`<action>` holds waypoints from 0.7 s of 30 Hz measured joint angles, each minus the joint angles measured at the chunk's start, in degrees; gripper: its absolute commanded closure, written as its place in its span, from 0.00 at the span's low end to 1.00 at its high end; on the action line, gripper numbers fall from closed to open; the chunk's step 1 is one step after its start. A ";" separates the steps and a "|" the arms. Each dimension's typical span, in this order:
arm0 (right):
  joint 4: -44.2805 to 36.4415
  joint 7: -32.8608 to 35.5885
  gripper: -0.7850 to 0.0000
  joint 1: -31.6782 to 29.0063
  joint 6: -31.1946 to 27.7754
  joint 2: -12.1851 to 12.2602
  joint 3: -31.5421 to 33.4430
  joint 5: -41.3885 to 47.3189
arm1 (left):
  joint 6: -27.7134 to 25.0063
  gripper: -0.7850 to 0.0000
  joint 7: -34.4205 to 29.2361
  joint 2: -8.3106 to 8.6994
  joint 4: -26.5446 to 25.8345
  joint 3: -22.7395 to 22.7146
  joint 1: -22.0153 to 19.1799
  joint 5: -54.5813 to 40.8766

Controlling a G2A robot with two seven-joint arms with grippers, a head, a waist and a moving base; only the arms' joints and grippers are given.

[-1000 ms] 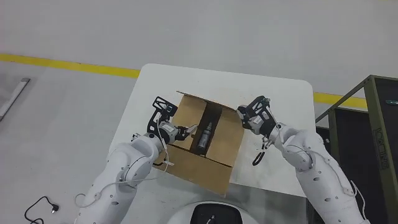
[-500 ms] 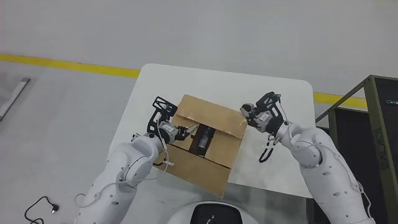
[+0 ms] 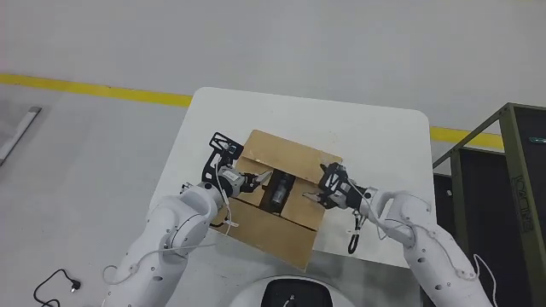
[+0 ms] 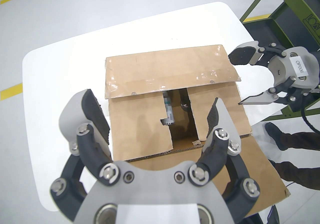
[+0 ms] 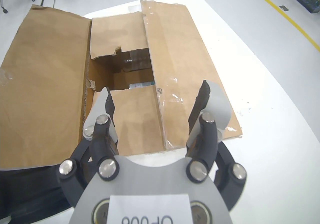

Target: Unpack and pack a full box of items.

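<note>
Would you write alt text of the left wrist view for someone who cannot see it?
A partly closed cardboard box on a white table shows a bottle through the gap. The open left end effector hovers over one side, the open right end effector at the other.

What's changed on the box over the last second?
The far flap of the box has come down over the opening. The right gripper moved from the far right corner in over the box's right side, fingers open. The left gripper stayed at the left side, open; the bottle stays inside.
</note>
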 measured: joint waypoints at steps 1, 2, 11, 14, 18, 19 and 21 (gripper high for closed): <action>0.10 -0.01 0.15 0.26 0.68 -0.09 -0.85 -1.71 | 0.00 0.00 0.00 0.00 0.00 0.00 0.00 0.00; 0.27 -0.10 0.15 0.44 1.23 -0.17 -1.49 -2.75 | 0.00 0.00 0.00 0.00 0.00 0.00 0.00 0.00; 3.72 0.04 0.34 3.99 9.17 -1.43 -7.80 -12.62 | 0.00 0.00 0.00 0.00 0.00 0.00 0.00 0.00; 5.30 -0.37 0.38 5.40 11.86 -1.99 -9.61 -14.67 | 0.00 0.00 0.00 0.00 0.00 0.00 0.00 0.00; 6.77 0.00 0.37 7.19 14.50 -2.63 -11.76 -17.86 | 0.00 0.00 0.00 0.00 0.00 0.00 0.00 0.00; 7.06 -0.05 0.37 7.53 15.16 -2.84 -12.34 -18.35 | 0.00 0.00 0.00 0.00 0.00 0.00 0.00 0.00; 7.24 -0.07 0.39 8.04 15.95 -3.08 -12.96 -19.05 | 0.00 0.00 0.00 0.00 0.00 0.00 0.00 0.00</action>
